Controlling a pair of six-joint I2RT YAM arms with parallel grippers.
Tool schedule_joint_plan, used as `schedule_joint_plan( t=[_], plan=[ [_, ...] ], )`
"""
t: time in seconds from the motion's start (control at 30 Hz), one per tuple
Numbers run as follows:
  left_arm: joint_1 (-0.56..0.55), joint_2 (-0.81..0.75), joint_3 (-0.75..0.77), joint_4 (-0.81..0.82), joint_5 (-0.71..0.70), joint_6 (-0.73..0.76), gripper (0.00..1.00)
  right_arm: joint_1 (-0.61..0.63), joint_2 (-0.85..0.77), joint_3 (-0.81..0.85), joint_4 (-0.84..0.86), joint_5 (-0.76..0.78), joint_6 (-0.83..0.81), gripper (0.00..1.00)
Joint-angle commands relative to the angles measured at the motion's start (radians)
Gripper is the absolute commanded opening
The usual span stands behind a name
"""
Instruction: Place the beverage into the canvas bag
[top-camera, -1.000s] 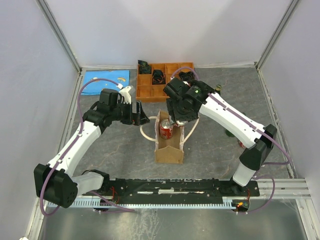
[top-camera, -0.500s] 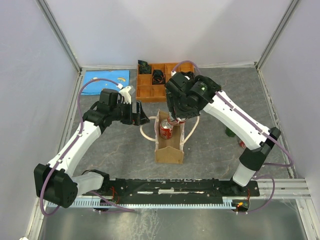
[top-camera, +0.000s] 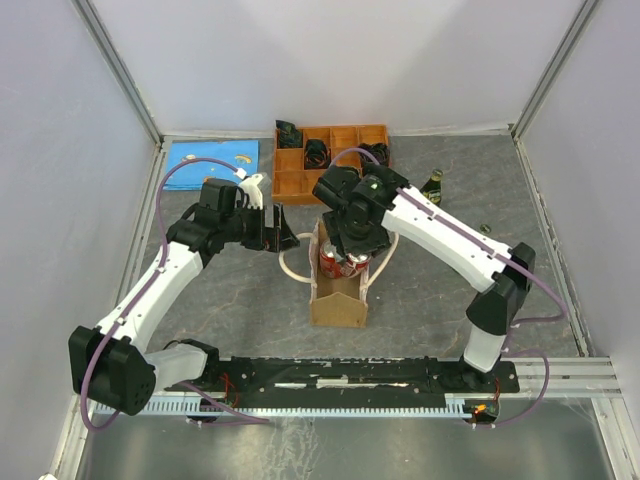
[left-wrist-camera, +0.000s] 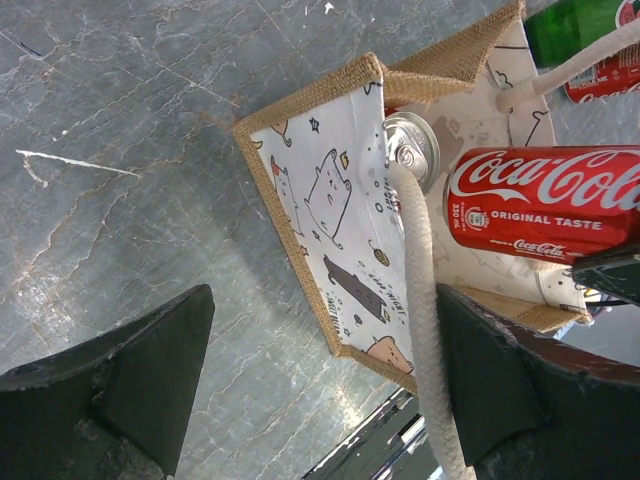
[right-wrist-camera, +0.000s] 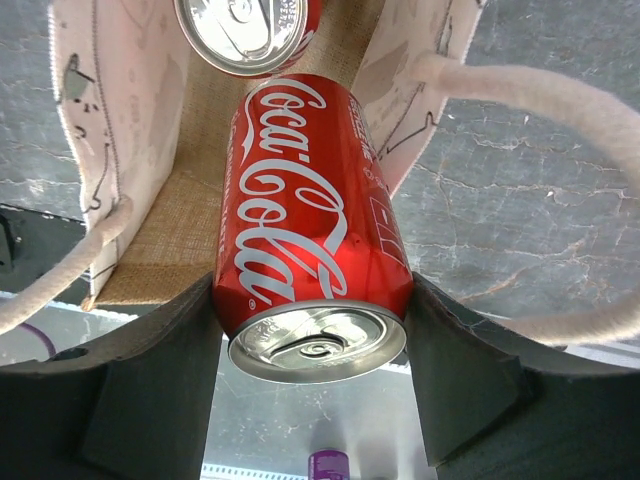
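The tan canvas bag (top-camera: 336, 298) stands upright mid-table with cream rope handles (top-camera: 292, 266). One red cola can (right-wrist-camera: 243, 27) stands inside it. My right gripper (top-camera: 352, 250) is shut on a second red Coca-Cola can (right-wrist-camera: 308, 225) and holds it in the bag's open mouth (right-wrist-camera: 180, 215), beside the first can. The held can also shows in the left wrist view (left-wrist-camera: 545, 203), lying across the bag's top. My left gripper (top-camera: 279, 232) is open just left of the bag. One rope handle (left-wrist-camera: 422, 280) runs along its right finger (left-wrist-camera: 520, 385).
An orange wooden compartment tray (top-camera: 296, 183) with dark items stands behind the bag. A green bottle (top-camera: 433, 184) stands to the right of it. A blue sheet (top-camera: 211, 160) lies at the back left. Walls enclose the table.
My right gripper has moved slightly toward the front with the can, still at the bag's mouth, beside the can inside. The left arm has barely moved.
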Motion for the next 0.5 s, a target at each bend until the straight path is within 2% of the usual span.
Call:
schedule_joint_plan(
  t=[0.0,0.47],
  plan=[
    [0.001,-0.01,-0.001,0.037,0.024,0.056,0.95,0.006,0.007,-0.004,0.013,0.007,-0.023,0.0],
    [0.001,0.001,0.005,0.039,0.024,0.055,0.95,0.006,0.114,-0.004,0.087,0.072,-0.063,0.0]
  ],
)
